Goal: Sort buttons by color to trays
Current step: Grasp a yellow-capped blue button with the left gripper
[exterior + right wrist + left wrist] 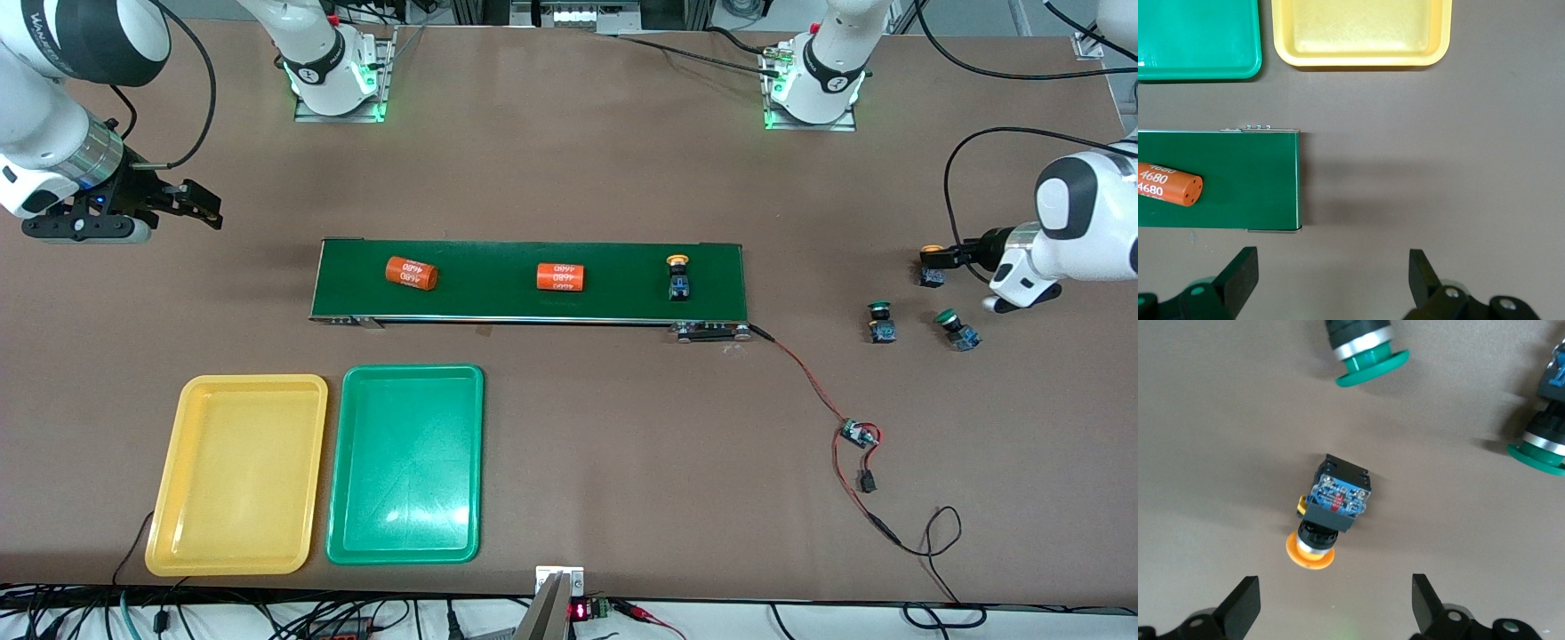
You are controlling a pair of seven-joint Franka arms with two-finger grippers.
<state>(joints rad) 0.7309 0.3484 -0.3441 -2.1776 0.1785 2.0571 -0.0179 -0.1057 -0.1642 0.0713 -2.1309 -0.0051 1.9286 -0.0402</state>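
1 yellow button (pixel 1327 517) lies under the left end effector (pixel 1336 603), apparently untouched between its spread fingers.

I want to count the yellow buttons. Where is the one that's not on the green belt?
It lies on its side on the bare table at the left arm's end, under the open left hand: yellow button, beside two green buttons.

In the left wrist view, two green buttons (pixel 1368 350) (pixel 1545 427) are cut by the frame edge. The right wrist view crops both trays (pixel 1198 67) (pixel 1361 59) and one orange cylinder (pixel 1168 185).
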